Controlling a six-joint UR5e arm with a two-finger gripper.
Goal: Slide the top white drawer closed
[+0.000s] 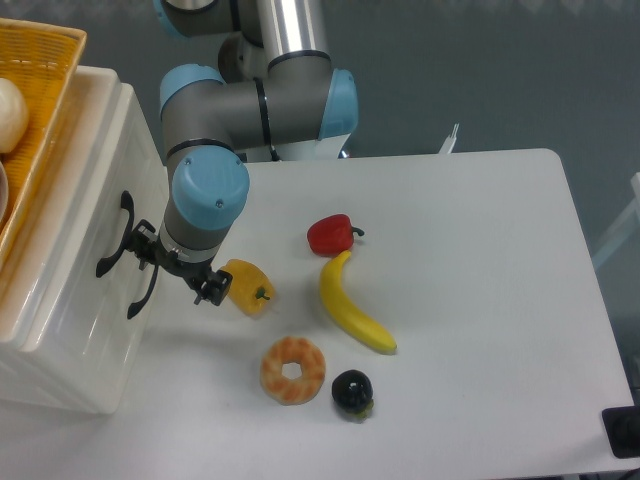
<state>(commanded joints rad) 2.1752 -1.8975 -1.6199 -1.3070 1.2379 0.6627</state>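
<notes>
- At the left edge of the worktop (pixel 470 250) we see a white drawer unit, and the top white drawer (pixel 85 180) sits in its upper half, its front panel facing right with a black arched handle (pixel 113 238).
- We see a second black handle (pixel 142 290) lower on the same front, belonging to the other drawer.
- Our gripper (pixel 178 272) hangs just right of the two handles, close against the drawer front; whether it touches the panel we cannot tell.
- Its fingers are spread wide open.
- An orange wicker basket (pixel 40 90) rests on top of the unit, with a pale round object (pixel 10 115) inside it.
- Just right of the gripper lies a yellow pepper (pixel 248 286), well below it.
- Farther right we see a red pepper (pixel 332 234) and a banana (pixel 352 308), the banana's upper tip just beside the red pepper.
- Nearer the front edge sit a doughnut (pixel 293 369) and a dark round fruit (pixel 352 393), close together.
- Right of the banana the worktop runs bare to its rounded far and right edges, so open room lies there.
</notes>
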